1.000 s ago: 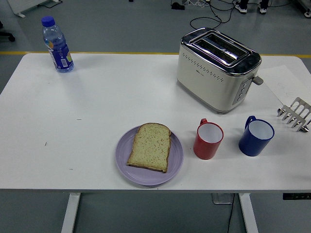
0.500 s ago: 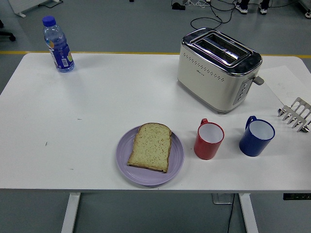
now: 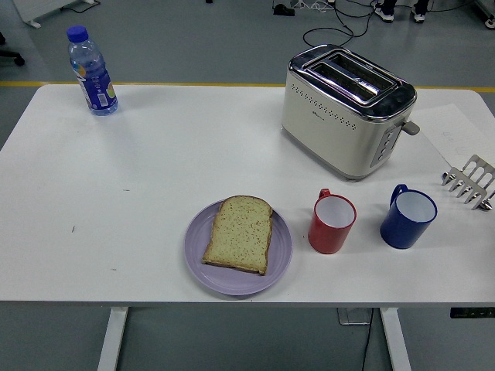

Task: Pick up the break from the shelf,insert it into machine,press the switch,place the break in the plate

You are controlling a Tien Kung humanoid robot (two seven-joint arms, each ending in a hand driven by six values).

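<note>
The bread (image 3: 238,233) is lying on the plate (image 3: 196,246); no hand is showing, so the task looks finished.

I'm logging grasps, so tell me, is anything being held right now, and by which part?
Nothing is held. No hand is in view; the bread lies flat on the plate.
</note>
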